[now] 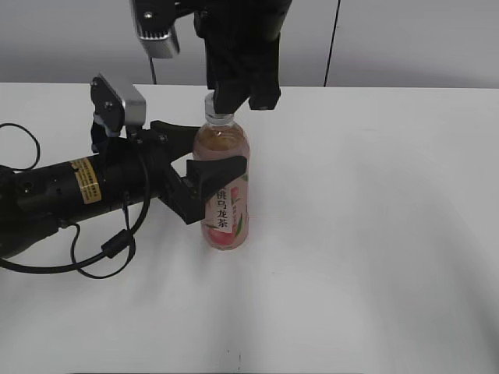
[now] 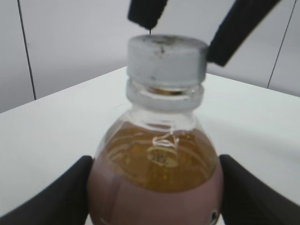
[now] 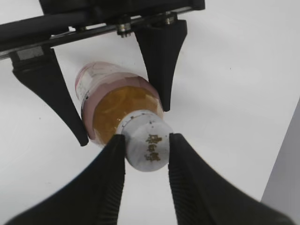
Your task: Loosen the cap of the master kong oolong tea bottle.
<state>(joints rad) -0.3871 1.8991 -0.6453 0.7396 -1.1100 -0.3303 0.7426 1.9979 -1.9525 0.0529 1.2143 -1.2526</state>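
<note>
- Closest to the exterior camera is the left arm (image 1: 54, 199), a chunky black thing lying low along the white table (image 1: 374, 234), left of the bottle, with a yellow sticker (image 1: 84, 181) on its side and a loose black cable (image 1: 101, 249) looping under it.
- On top of that arm, still left of the bottle, sits its grey wrist camera (image 1: 118, 101).
- The left gripper (image 1: 204, 160) reaches in from the bottle's left and has its jaws clamped around the bottle's body, about mid-height, over the upper part of the label. The left wrist view shows a black finger (image 2: 56, 197) hugging each side of the bottle, so it's pinching it for sure.
- The master kong oolong tea bottle (image 1: 222, 187) stands upright on the table, roughly in the middle of the exterior view. Pale amber tea inside, pink label with a white strip of black characters facing the camera.
- The cap (image 3: 147, 144) is on the bottle's neck, white with small dark print on top. Can't tell from these shots whether it's been turned at all.
- The right gripper (image 3: 146, 147) comes straight down onto the top of the bottle. In the right wrist view its two black fingers (image 3: 110, 164) sit tight against either side of the cap, so jaws are pinching the cap.
- Right of the bottle there's just table, and behind the bottle a plain light wall (image 1: 405, 39).
</note>
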